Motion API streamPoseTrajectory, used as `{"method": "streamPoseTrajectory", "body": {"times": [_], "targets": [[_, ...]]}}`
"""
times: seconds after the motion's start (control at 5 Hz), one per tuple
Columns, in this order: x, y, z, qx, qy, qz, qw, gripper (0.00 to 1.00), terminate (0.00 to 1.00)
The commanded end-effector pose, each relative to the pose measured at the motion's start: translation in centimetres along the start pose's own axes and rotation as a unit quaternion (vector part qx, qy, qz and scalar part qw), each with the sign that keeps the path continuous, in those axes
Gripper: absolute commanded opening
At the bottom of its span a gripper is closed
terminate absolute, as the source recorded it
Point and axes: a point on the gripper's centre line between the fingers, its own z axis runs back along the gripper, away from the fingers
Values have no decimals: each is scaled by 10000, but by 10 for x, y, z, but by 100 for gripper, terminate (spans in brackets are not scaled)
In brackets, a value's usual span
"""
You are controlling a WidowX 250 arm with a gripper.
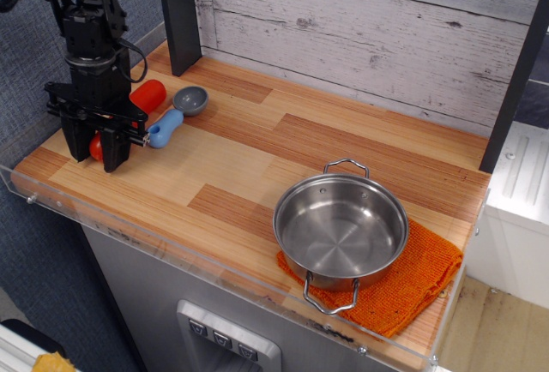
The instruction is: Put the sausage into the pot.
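- Running along the near edge, a clear acrylic lip (pixel 171 252), fronting the striped wooden countertop (pixel 257 158).
- Lying at the near right corner, an orange knitted cloth (pixel 420 282), poking out from under the pot on its right and near sides.
- Sitting on that cloth, the stainless-steel pot (pixel 340 228), upright, nothing inside, one wire loop handle pointing toward the near edge and the other toward the back wall.
- Hanging over the left end of the counter, well apart from the pot, the black gripper (pixel 97 147), fingers pointing down, tips at or just above the wood.
- Clamping from both sides, the two black fingers (pixel 115 151) closed narrowly on the red sausage (pixel 146 96); a red end showing low between the fingers, the other rounded end sticking out behind the gripper toward the back.
- Hiding behind the gripper body, the middle of the sausage; whether the sausage is lifted off the counter or resting on it, impossible to tell.
- Lying just right of the gripper, a blue-handled grey scoop (pixel 176 112), handle end almost touching the right finger, round bowl pointing away toward the back.
- Standing behind the scoop, a dark upright post (pixel 177 12).
- Closing off the back, a whitewashed plank wall (pixel 369 29).
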Motion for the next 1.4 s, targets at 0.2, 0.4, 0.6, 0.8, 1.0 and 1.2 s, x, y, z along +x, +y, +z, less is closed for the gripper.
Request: {"method": "streamPoseTrajectory", "body": {"times": [0.2,0.4,0.6,0.8,1.0,1.2], "targets": [[-25,1,121,429,-888,748,9923,0,0],[-17,-44,136,136,-1104,-156,9937,0,0],[-24,-96,128,-32,-1005,-1076,9891,0,0],[-42,-144,115,60,-859,-1892,9782,0,0],[-60,-190,109,146,-816,-2449,9660,0,0],[-76,-231,108,181,-827,-2732,9582,0,0]]}}
